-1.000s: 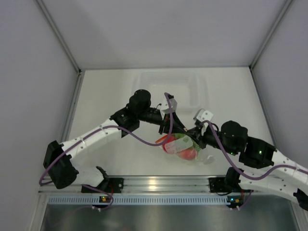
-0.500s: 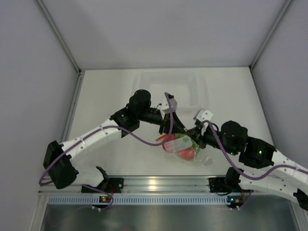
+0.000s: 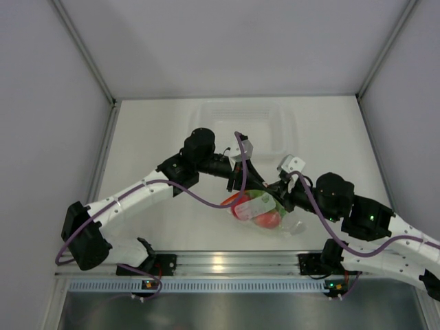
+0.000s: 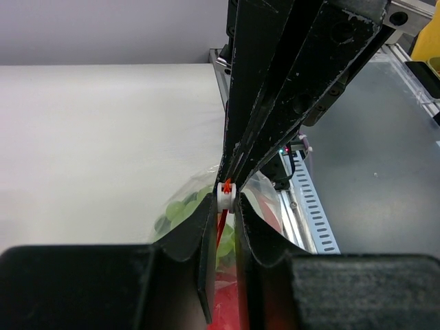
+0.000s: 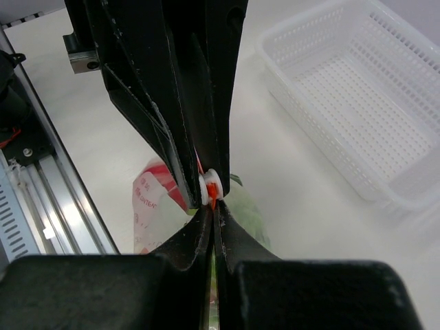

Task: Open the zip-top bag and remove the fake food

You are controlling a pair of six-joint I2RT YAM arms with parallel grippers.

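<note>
Barely any change: the zip-top bag (image 3: 260,210), pinched between left gripper (image 3: 242,187) and right gripper (image 3: 273,194), seems shifted marginally lower.

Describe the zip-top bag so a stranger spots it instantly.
In the air above the table, look where the left fingers and right fingers meet. The zip-top bag is there: crinkly clear plastic with an orange-red strip and red-and-green contents, unlike the rigid perforated basket farther back.
</note>
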